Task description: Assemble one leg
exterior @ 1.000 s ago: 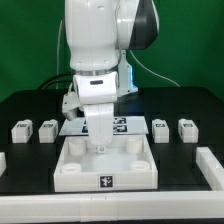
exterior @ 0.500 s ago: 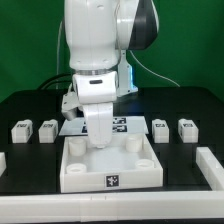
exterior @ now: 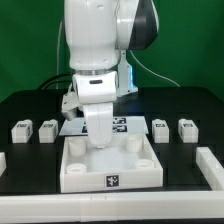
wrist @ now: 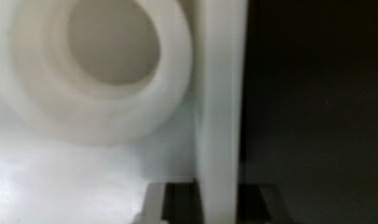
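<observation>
The large white tray part (exterior: 110,172) lies at the front middle of the black table. My gripper (exterior: 100,143) reaches down at its rear wall near the back left corner socket. In the wrist view the gripper (wrist: 218,205) has a dark finger (wrist: 181,205) on each side of the tray's thin white wall (wrist: 218,100) and appears shut on it, with a round socket (wrist: 106,50) beside it. Four legs lie in a row: two on the exterior view's left (exterior: 20,128) (exterior: 46,128) and two on its right (exterior: 160,128) (exterior: 186,128), all untouched.
The marker board (exterior: 126,124) lies behind the tray, partly hidden by the arm. White barrier pieces stand at the table's front left (exterior: 2,160) and front right (exterior: 211,166).
The tray has slid a little toward the exterior view's right between one second ago and half a second ago, with the gripper on its wall. Nothing has visibly moved since.
</observation>
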